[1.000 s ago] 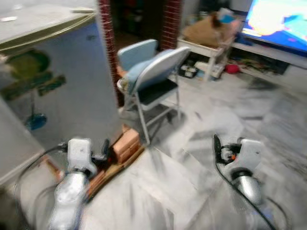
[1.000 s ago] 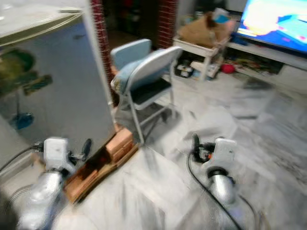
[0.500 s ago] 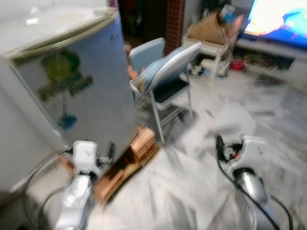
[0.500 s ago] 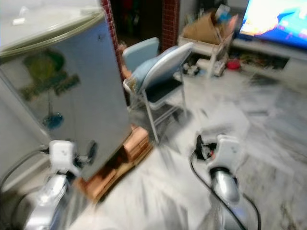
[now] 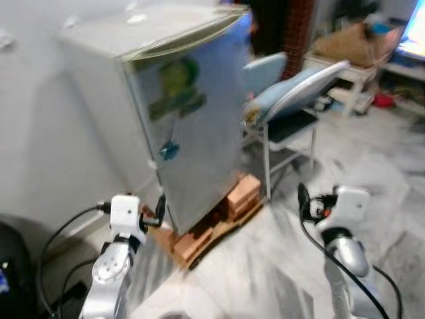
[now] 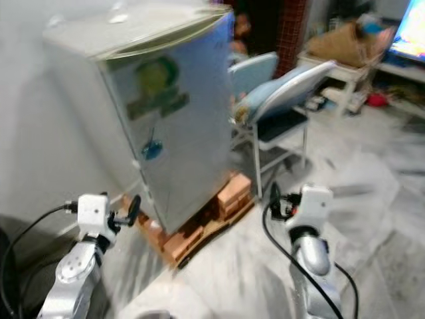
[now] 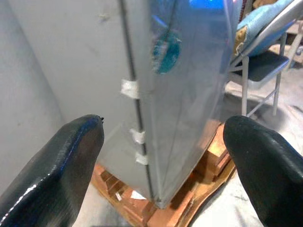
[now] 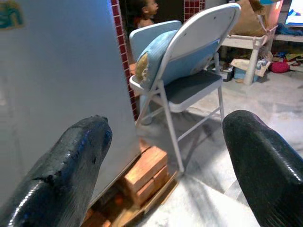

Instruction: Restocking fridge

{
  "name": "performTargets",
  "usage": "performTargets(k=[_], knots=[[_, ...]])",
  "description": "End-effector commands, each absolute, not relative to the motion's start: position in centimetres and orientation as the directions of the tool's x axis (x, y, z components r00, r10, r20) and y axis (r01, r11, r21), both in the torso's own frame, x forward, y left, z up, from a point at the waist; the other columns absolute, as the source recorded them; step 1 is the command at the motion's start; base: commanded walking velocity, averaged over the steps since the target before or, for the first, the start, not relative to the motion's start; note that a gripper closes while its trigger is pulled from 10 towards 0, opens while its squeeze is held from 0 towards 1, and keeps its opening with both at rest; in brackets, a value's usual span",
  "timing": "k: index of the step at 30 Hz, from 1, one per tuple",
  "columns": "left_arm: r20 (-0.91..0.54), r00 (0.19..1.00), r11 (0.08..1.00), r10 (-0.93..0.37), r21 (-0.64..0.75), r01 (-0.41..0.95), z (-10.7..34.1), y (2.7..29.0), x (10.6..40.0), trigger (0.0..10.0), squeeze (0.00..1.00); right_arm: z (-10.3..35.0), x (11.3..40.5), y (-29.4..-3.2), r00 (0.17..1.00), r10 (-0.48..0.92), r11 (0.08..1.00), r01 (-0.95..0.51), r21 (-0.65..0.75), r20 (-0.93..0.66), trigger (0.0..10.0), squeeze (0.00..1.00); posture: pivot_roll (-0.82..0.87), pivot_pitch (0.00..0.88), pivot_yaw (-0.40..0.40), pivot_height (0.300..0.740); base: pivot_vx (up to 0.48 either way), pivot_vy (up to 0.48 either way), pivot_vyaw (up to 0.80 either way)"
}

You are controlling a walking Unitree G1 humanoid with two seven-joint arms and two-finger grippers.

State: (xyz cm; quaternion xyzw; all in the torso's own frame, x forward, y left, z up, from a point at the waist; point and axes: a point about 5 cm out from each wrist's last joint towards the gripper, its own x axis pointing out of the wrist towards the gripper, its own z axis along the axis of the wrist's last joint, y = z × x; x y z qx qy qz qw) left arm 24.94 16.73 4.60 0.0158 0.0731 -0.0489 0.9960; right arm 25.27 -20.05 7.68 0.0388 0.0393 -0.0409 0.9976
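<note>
The left gripper (image 7: 163,156) is spread wide and holds nothing. Straight ahead of it, framed between its two fingers (image 7: 61,161), stands the closed fridge (image 5: 179,126), corner on, with white tabs along the door seam and a round blue sticker (image 7: 165,46) on the door. The fridge rests on bricks (image 5: 242,193) laid over a wooden pallet (image 5: 206,236), just beyond the gripper on the marble floor (image 5: 265,266).

The right gripper (image 8: 165,156) is also spread wide and empty. Ahead of it, past the fridge's side and the bricks, stands a folding chair (image 8: 189,66) with a light blue cushion, just beside the fridge. Behind the chair rises a red brick pillar (image 8: 124,61), where part of a person (image 8: 147,12) shows. Farther off are a low white shelf with clutter (image 5: 352,50) and a lit screen (image 6: 408,36).
</note>
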Motion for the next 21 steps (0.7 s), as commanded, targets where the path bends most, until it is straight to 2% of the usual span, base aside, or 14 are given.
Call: performTargets(k=[1,6,10,14,21], knots=[[-0.134,0.988,0.996,-0.071,0.049,0.078,5.04,17.53,25.12,10.0,0.00,7.92,25.55,-19.64,0.996,-0.060,0.994,0.066,0.083,-0.072,10.0,0.00,0.00,0.000,-0.015,0.740,0.000,0.480,0.00],[-0.127,0.989,0.995,-0.074,0.060,0.082,5.09,17.73,24.98,10.0,0.00,7.97,25.88,-19.30,0.996,-0.050,0.995,0.056,0.085,-0.069,10.0,0.00,0.01,0.000,-0.007,0.740,0.000,0.480,0.00],[-0.121,0.985,0.988,-0.126,0.070,0.135,5.30,17.47,25.11,10.0,0.00,8.34,26.21,-19.30,0.998,-0.055,0.994,0.058,0.090,-0.043,10.0,0.00,0.00,0.000,0.010,0.740,0.322,0.351,0.00],[-0.118,0.984,0.987,-0.137,0.072,0.146,5.40,17.35,25.23,10.0,0.00,8.42,26.35,-19.41,0.997,-0.059,0.994,0.063,0.087,-0.047,10.0,0.00,-0.01,0.000,0.014,0.740,0.440,0.000,0.00],[-0.127,0.979,0.984,-0.160,0.057,0.169,5.28,17.02,25.39,10.0,0.00,8.45,26.46,-19.62,0.997,-0.066,0.994,0.069,0.087,-0.042,10.0,0.00,-0.01,0.000,0.018,0.740,0.400,0.000,-0.80]])
